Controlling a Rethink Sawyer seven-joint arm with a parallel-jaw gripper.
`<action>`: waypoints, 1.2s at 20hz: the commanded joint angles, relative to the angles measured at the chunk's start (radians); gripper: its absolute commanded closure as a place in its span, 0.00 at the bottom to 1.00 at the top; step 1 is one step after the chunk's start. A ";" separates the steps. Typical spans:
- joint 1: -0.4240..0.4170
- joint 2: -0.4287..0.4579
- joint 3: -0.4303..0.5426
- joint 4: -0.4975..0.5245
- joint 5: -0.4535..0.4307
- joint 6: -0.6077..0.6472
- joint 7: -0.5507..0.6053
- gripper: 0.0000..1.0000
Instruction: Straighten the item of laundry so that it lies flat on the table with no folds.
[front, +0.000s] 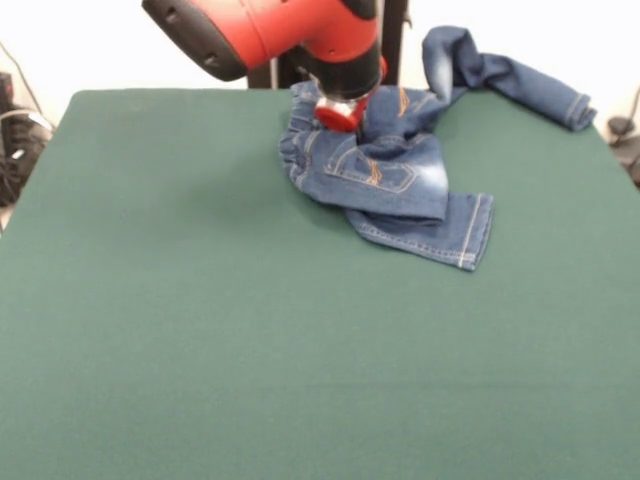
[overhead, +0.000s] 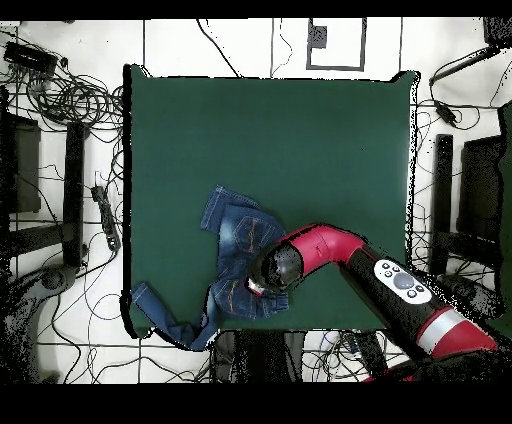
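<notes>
Near the table's (front: 150, 330) edge closest to the robot's base, the jeans (front: 395, 175) lie crumpled, one leg trailing over that edge and the other folded under the seat. Pressed down onto their waistband end is the gripper (front: 340, 112); whether it is parted or closed I cannot tell.

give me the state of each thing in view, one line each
jeans: crumpled and folded near the table's robot-side edge, one leg hanging past that edge
table: bearing only the jeans
arm: reaching over the jeans, its end right above or on the waistband area
gripper: jaws hidden, cannot tell
</notes>
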 joint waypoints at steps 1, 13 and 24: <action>0.029 0.047 0.071 -0.306 -0.147 -0.092 -0.366 1.00; 0.023 0.032 0.110 -0.379 -0.132 0.021 -0.451 1.00; -0.008 0.019 0.158 -0.406 -0.109 0.045 -0.542 1.00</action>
